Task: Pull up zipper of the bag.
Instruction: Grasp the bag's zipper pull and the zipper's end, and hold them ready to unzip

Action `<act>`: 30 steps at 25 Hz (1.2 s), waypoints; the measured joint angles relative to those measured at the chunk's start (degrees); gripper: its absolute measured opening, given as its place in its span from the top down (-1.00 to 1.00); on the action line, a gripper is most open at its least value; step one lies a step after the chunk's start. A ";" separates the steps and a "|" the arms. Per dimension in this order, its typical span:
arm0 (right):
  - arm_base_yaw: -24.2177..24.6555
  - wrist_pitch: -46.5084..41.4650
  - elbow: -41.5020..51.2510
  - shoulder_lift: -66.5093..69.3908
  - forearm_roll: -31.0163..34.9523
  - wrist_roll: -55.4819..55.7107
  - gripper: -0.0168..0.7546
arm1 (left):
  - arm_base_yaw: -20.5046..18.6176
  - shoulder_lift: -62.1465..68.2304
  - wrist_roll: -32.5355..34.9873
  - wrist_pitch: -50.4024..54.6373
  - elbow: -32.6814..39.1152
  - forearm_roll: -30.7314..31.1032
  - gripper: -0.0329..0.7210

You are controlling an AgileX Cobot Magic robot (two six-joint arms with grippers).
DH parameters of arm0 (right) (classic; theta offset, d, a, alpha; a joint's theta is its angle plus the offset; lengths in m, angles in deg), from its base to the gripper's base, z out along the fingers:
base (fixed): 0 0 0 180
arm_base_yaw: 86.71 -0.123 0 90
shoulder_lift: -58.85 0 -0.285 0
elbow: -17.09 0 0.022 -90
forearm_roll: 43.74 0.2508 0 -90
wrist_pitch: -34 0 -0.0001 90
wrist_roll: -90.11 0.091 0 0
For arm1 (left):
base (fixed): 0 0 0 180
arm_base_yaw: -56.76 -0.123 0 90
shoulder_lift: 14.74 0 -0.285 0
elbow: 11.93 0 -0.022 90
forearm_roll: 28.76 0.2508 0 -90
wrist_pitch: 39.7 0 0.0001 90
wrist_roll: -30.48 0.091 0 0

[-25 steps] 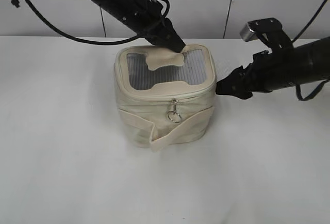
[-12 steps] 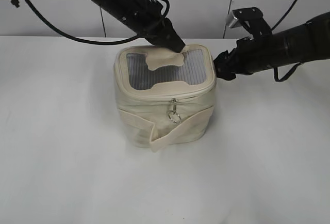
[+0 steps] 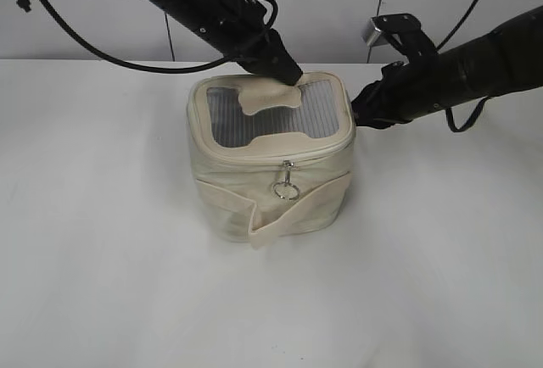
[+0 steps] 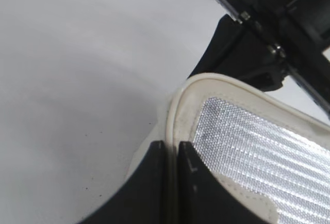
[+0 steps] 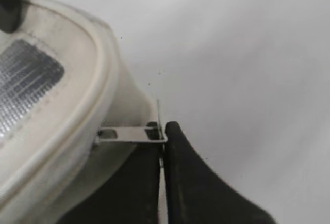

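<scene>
The cream bag stands in the middle of the white table with its grey mesh top up. The zipper runs round the lid rim, and one silver ring pull hangs at the front. My left gripper reaches in from the back and is shut on the lid rim, which runs between its jaws. My right gripper is at the bag's upper right corner. It is shut on the second silver pull where its flat tab passes between the fingertips.
The white table stretches round the bag on all sides. A grey panelled wall stands behind. Both black arms and their cables hang over the table's back half.
My right gripper has moved back, from beside the bag's right flank to the lid rim corner. The left gripper and the bag have stayed put.
</scene>
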 joint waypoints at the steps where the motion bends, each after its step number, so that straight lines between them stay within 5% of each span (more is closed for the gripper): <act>1: 0.26 -0.08 0.34 -0.60 -2.34 2.09 0.93 | 0.00 0.00 0.00 0.00 0.00 -0.06 0.83; 5: 1.74 -0.37 4.70 -5.15 -8.48 7.81 0.93 | 0.05 0.00 0.00 -0.11 0.00 -0.13 0.83; 21: 1.17 -2.55 23.51 -22.07 -8.80 9.43 0.93 | 0.36 0.00 -3.49 -0.88 0.00 0.46 0.83; 25: -1.86 -3.76 26.13 -25.27 -9.03 10.00 0.93 | 0.38 0.00 -5.39 -1.37 0.00 0.58 0.83; 30: -11.50 -1.35 26.58 -26.65 -6.86 11.10 0.93 | 1.04 0.00 -8.30 -2.31 0.00 1.33 0.83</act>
